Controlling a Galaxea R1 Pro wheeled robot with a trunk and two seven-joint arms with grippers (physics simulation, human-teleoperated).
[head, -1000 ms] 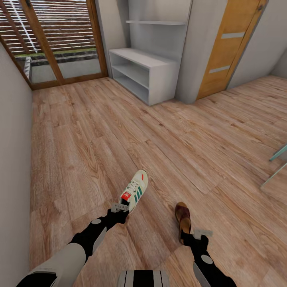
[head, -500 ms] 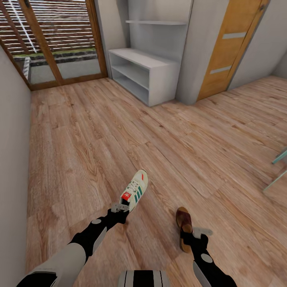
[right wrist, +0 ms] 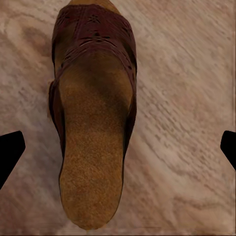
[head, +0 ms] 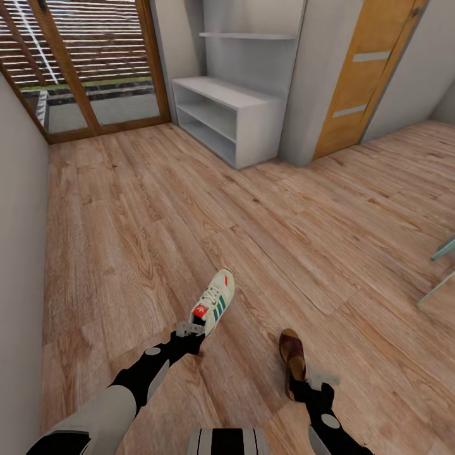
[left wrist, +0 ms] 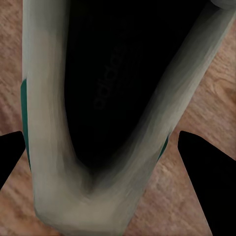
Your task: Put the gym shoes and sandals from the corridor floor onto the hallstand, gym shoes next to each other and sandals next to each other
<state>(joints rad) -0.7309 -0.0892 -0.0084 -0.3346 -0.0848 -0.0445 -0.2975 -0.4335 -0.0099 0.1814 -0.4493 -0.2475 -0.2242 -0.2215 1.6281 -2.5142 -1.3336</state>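
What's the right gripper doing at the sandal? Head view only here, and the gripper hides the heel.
Observer: In the right wrist view the right gripper is open. Its fingers sit wide on either side of the sandal, with floor showing between each finger and the sandal.
Operator: Sandal lying right way up?
Observer: Yes, flat on the floor, footbed up, strap at the end away from the gripper.
Operator: Left side gripped?
Observer: Can't tell. In the left wrist view the left gripper flanks the heel of the sneaker closely. The shoe's opening faces the camera, and contact is unclear.
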